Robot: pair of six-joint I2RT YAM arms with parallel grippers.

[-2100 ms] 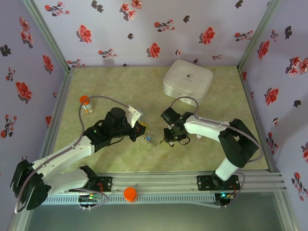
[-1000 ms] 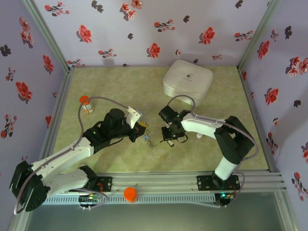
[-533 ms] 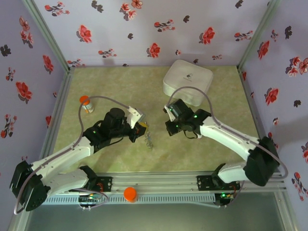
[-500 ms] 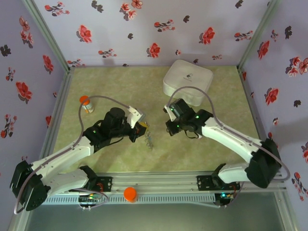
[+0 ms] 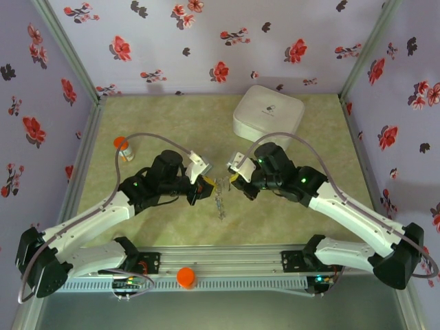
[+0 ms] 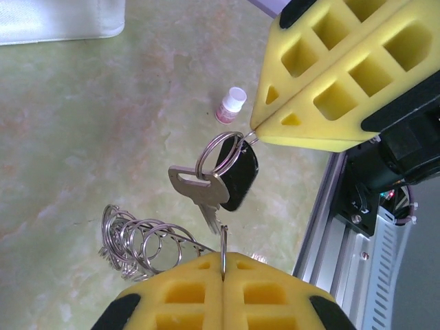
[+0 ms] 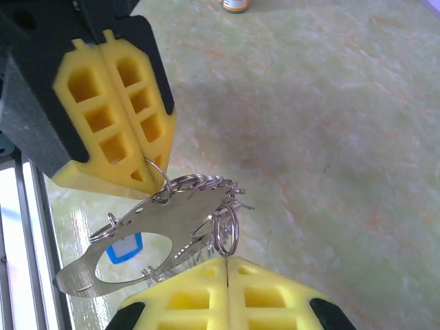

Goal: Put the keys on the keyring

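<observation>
The right pincer [image 7: 227, 267] has swung in to meet the left pincer [image 6: 223, 269]. Both are clenched, left on the keyring [image 6: 141, 240], right on the black key [image 6: 237, 177] loop. Threading can probably start.

I see a white rounded box [image 5: 269, 116] at the back of the green marbled table [image 5: 179, 124]. A small orange-capped bottle [image 5: 123, 147] stands near the left edge, a white-capped vial [image 6: 230, 105] stands upright, and an orange cap [image 5: 186, 276] sits on the front rail.

Lab test booth; floral-paper walls [image 5: 206, 34]; aluminium frame rail [image 5: 234, 256]; marbled tabletop [image 5: 172, 117].
</observation>
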